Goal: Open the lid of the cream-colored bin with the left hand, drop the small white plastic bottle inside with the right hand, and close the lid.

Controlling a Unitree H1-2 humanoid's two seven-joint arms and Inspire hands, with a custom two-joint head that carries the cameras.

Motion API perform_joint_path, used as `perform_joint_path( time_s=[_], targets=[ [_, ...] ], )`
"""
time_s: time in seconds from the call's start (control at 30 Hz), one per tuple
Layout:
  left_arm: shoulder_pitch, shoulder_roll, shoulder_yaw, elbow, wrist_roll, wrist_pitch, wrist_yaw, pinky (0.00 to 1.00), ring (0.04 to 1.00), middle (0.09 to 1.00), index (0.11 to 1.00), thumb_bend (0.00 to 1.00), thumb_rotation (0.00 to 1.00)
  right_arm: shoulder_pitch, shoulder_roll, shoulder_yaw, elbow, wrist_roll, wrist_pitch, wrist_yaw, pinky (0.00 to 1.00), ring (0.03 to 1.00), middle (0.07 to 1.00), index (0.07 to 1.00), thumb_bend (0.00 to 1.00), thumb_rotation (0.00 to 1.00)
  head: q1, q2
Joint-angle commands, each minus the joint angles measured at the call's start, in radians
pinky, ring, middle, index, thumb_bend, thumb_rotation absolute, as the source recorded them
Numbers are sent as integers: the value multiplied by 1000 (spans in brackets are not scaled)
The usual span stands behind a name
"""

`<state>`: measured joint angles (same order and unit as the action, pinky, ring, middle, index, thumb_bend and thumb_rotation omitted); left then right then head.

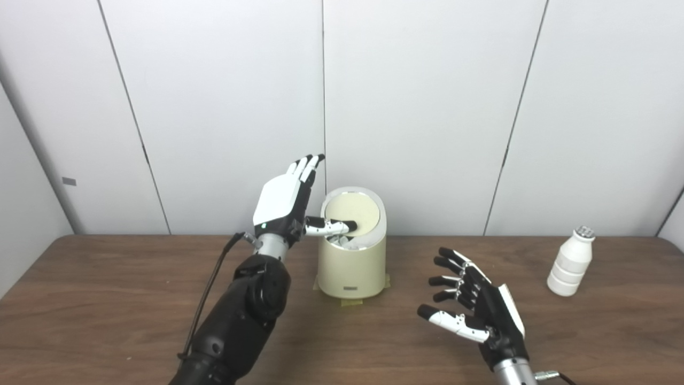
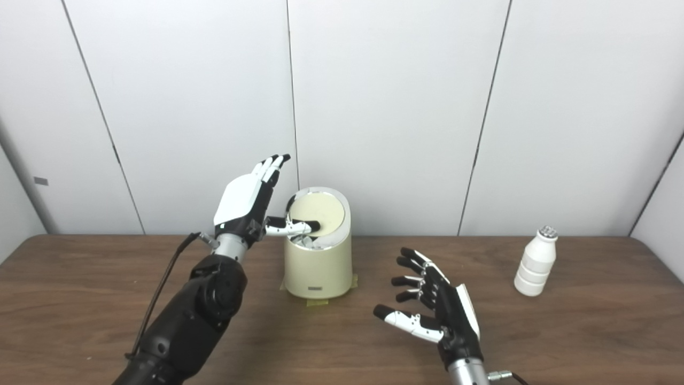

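The cream-colored bin [image 1: 352, 267] stands at the middle of the table near the wall. Its round lid [image 1: 354, 212] is tilted up toward the back, showing a gap at the front with pale items inside. My left hand [image 1: 286, 200] is raised just left of the bin, fingers straight and close together, its thumb resting across the lid's front. The small white plastic bottle [image 1: 570, 261] stands upright at the far right of the table. My right hand [image 1: 475, 305] hovers open over the table between bin and bottle, palm turned left, holding nothing.
The brown wooden table [image 1: 107, 299] ends at white wall panels close behind the bin. Strips of tape [image 1: 351, 302] mark the bin's base. A black cable [image 1: 211, 289] runs along my left forearm.
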<state>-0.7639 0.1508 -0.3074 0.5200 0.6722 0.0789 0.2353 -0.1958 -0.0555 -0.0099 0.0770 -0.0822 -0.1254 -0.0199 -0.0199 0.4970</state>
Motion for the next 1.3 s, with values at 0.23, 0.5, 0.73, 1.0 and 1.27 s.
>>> perform_joint_path(
  time_s=[0.23, 0.5, 0.73, 1.0, 1.27],
  targets=[
    [-90, 60, -128, -71, 172, 135, -137, 911, 997, 1000, 1000, 898, 63, -31, 2, 2, -46, 3, -15, -2, 525, 677, 811, 823, 825, 241, -1, 6],
    [-101, 106, -215, -142, 277, 217, -298, 798, 914, 983, 1000, 950, 1, -33, -3, -1, -34, 0, -27, -3, 528, 670, 808, 822, 834, 250, 1, 7],
    [-94, 116, -218, -157, 300, 218, -321, 776, 919, 983, 1000, 951, 1, -31, -3, -2, -39, 9, -20, 1, 529, 669, 806, 821, 841, 253, 2, 7],
    [-44, 55, -59, -198, 172, 147, -115, 695, 881, 957, 984, 866, 152, -31, -6, -1, -36, 4, -23, 0, 530, 668, 806, 823, 836, 261, 4, 7],
    [16, -2, 170, -300, -107, -14, -29, 682, 830, 869, 899, 766, 227, -28, -7, 3, -46, -4, -18, 0, 523, 667, 804, 822, 824, 257, 8, 7]
  ],
)
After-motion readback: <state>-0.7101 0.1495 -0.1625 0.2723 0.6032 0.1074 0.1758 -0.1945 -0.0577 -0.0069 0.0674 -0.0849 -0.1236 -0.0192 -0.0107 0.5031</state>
